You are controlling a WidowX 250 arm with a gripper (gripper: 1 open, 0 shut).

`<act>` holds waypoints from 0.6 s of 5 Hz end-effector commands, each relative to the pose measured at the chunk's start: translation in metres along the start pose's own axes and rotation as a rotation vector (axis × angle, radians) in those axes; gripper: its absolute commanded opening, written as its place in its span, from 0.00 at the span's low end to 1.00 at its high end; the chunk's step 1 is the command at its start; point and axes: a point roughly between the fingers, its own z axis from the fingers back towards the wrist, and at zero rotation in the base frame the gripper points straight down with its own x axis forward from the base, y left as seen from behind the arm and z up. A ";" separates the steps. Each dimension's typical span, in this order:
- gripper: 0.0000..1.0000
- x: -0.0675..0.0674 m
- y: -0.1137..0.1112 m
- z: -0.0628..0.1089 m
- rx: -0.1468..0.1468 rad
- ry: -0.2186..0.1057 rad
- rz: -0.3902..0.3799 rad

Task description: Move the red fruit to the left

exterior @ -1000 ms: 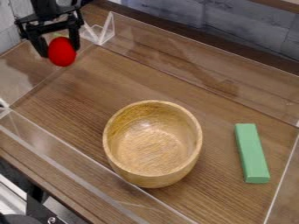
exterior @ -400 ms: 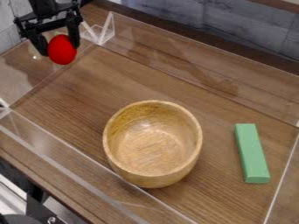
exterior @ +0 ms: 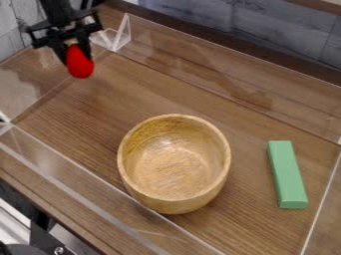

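Note:
The red fruit, small and matte, is at the far left of the wooden table, close to the back corner. My gripper points straight down over it. Its black fingers press against the fruit's upper sides, shut on it. The fruit's top shows between the fingers and the lower part shows below them. I cannot tell whether the fruit still touches the table.
A large wooden bowl stands in the middle front. A green rectangular block lies at the right. Clear acrylic walls ring the table, with a small clear bracket just right of the gripper.
The fingers stood wide around the fruit and have now closed in on it. Gripper and fruit have shifted slightly to the right.

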 end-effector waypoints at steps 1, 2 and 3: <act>0.00 0.003 -0.014 0.024 -0.004 -0.094 0.018; 0.00 -0.010 -0.021 0.023 0.007 -0.097 0.040; 1.00 -0.020 -0.027 0.022 0.017 -0.099 0.063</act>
